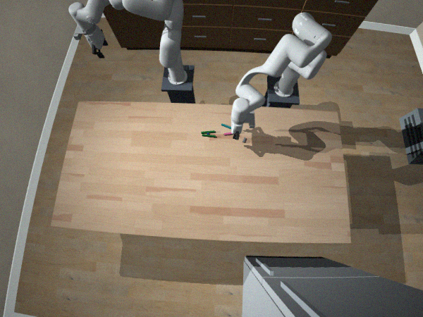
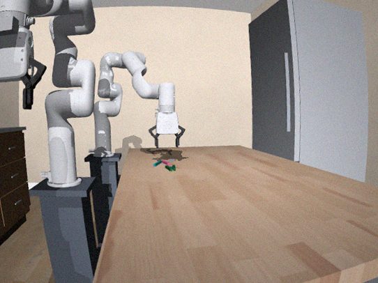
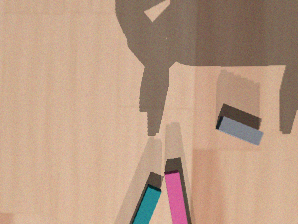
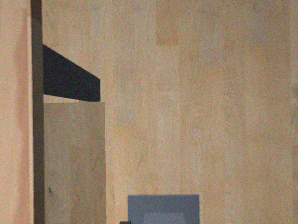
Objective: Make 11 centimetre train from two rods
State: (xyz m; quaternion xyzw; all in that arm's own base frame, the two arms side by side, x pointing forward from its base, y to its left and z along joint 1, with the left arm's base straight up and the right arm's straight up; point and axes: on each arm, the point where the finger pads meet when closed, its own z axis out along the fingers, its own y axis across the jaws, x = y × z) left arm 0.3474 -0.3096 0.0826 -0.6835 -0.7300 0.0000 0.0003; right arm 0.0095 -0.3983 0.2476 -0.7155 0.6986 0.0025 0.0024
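A short grey rod (image 1: 244,140) (image 3: 240,131) lies apart from the others. A pink rod (image 1: 228,134) (image 2: 165,163) (image 3: 176,197) and a turquoise rod (image 1: 226,126) (image 2: 157,163) (image 3: 146,205) lie at an angle, their near ends close together in the left wrist view. A green rod (image 1: 208,132) and a second green rod (image 1: 209,136) lie side by side, with a small blue piece between them. My left gripper (image 1: 236,135) (image 2: 167,146) is open and empty, above the table near the grey and pink rods. My right gripper (image 2: 7,109) is open and empty, far off the table.
The rods lie near the back edge of the wooden table (image 1: 169,197) (image 2: 253,216). The arm pedestals stand behind that edge. Drawers (image 1: 243,32) stand behind the arms. A fridge (image 1: 317,292) (image 2: 333,86) stands across the table. The right wrist view shows floor (image 4: 200,100) and a table edge.
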